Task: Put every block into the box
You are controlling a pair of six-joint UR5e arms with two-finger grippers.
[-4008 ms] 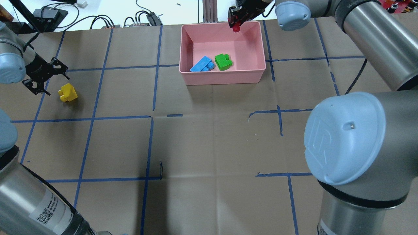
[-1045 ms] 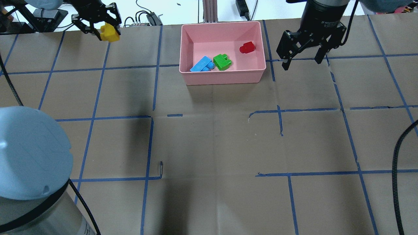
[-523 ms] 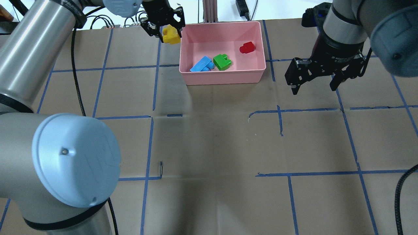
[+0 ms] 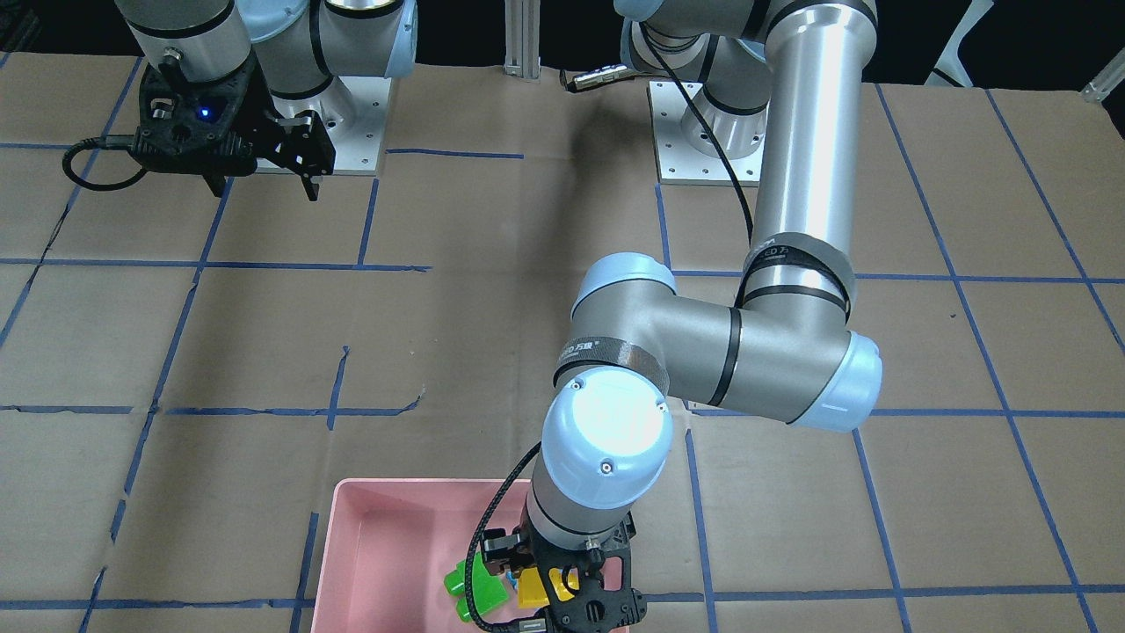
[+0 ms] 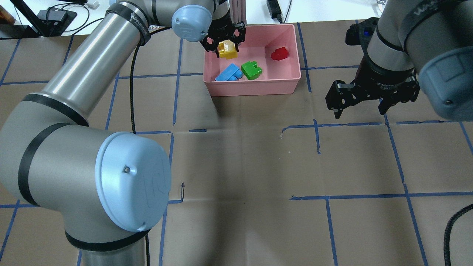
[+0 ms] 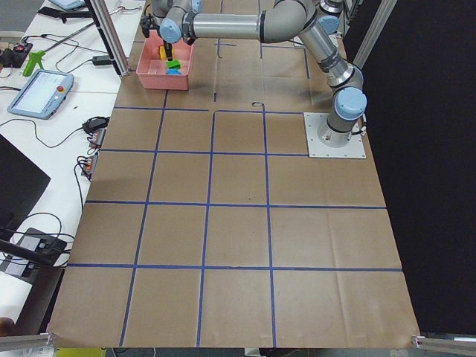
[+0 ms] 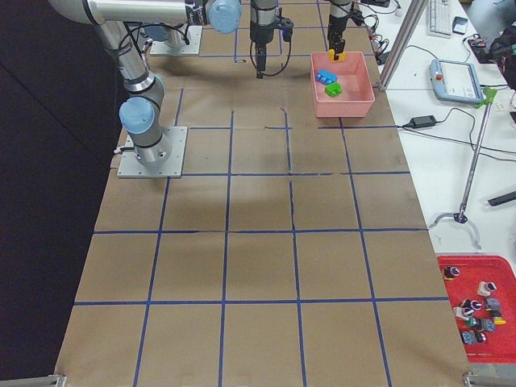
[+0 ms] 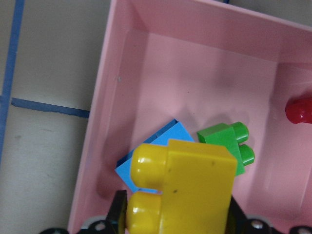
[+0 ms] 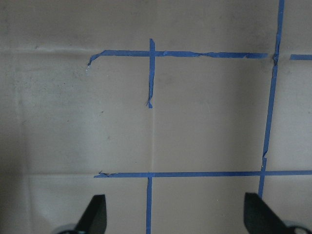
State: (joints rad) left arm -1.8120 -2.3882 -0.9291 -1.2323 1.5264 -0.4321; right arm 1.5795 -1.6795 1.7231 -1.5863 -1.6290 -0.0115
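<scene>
The pink box (image 5: pixel 251 87) stands at the table's far middle. In it lie the light blue block (image 5: pixel 228 72), the green block (image 5: pixel 251 70) and the red block (image 5: pixel 279 54). My left gripper (image 5: pixel 226 48) is shut on the yellow block (image 5: pixel 227 50) and holds it above the box's left part, over the blue block. The left wrist view shows the yellow block (image 8: pixel 183 187) above the blue block (image 8: pixel 156 148), beside the green block (image 8: pixel 229 141). My right gripper (image 5: pixel 360 107) is open and empty over the table, right of the box.
Brown paper with blue tape lines (image 5: pixel 317 135) covers the table. Cables and boxes (image 5: pixel 162 20) lie beyond the far edge. My left arm's big elbow (image 5: pixel 129 181) fills the near left of the overhead view.
My left gripper has carried the yellow block rightward from outside the box's left rim to over the box's inside. My right gripper has drawn much nearer, away from the box.
</scene>
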